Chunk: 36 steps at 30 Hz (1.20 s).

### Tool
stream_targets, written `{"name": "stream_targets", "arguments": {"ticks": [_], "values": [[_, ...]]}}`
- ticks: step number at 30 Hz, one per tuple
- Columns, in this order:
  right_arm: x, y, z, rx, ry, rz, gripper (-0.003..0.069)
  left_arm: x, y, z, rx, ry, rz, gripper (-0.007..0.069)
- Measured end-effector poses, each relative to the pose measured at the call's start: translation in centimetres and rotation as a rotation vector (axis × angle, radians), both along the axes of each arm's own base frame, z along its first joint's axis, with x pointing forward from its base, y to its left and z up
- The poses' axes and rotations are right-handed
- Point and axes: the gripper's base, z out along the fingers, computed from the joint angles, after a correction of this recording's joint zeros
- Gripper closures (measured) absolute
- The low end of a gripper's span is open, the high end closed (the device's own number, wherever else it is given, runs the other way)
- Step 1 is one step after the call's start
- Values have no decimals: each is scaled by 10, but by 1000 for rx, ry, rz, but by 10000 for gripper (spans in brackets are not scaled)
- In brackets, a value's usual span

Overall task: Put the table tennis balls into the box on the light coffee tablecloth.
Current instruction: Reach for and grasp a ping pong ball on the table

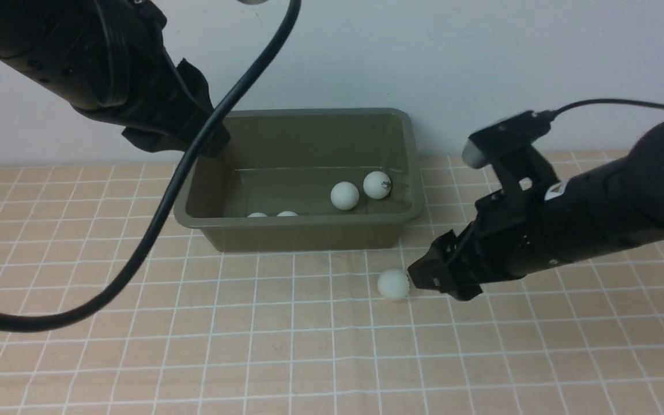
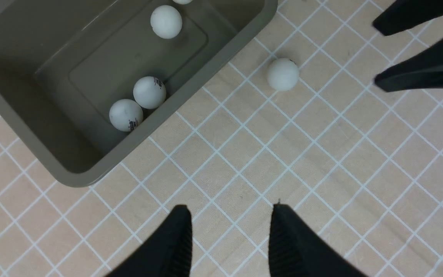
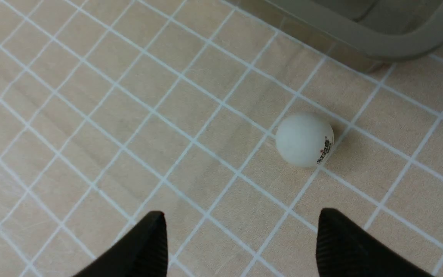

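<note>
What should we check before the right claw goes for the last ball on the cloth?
1. Right claw open and empty: ok, fingers wide apart.
2. Last ball free on the tablecloth: ok, apart from the box.
3. Ball between the fingers: not ok, it lies ahead of the tips, nearer one finger.
4. Room in the box: ok, four balls on its floor, space left.
5. Left claw out of the way: ok, empty, up by the box's left end.
</note>
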Motion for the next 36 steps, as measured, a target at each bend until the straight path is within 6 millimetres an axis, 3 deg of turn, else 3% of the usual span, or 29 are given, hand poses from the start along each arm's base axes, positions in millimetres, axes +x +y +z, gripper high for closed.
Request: {"name": "stream_targets", "arguments": {"ticks": [7,15,30,34,36], "values": [[22,5,-39,-40,26,-56,174,0,0,0,1,0,1,400],[43,17,-59,-37,49,-45,139,0,0,0,1,0,1,400],[79,33,-98,-30,80,-81,136,0,0,0,1,0,1,400],[80,34,-107,-29,105,-85,165,0,0,0,1,0,1,400],[80,35,-109,-27,114,-90,214,0,0,0,1,0,1,400]]}}
